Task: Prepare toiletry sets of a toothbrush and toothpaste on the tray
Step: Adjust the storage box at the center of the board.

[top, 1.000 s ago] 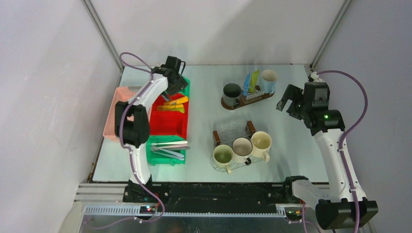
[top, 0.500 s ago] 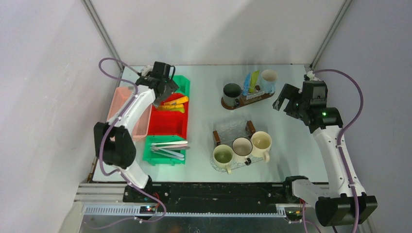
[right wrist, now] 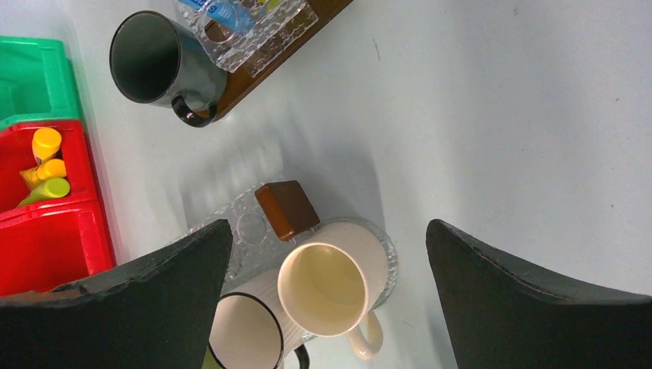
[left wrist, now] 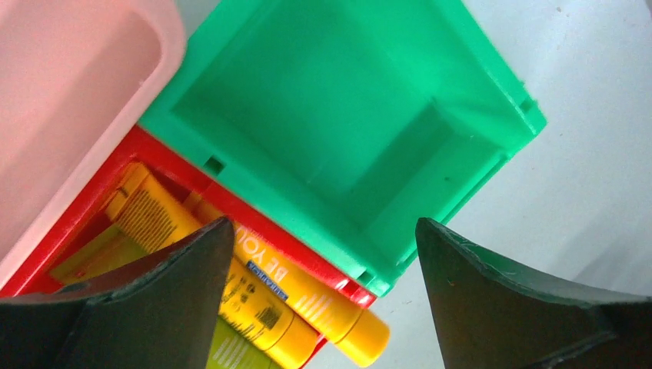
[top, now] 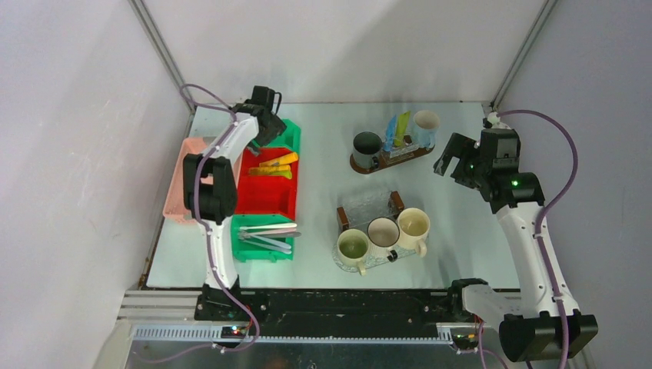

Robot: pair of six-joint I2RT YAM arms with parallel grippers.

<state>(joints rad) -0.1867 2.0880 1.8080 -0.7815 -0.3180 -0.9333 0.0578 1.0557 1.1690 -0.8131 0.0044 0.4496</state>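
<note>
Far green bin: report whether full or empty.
Empty. The left wrist view shows only bare floor and walls inside the far green bin; the yellow toothpaste tubes lie in the red bin beside it.

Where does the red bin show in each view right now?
Top: red bin, left of centre.
Left wrist: lower left, only one corner showing.
Right wrist: left edge.
Shared landmark: green bin butting against it in all three.
</note>
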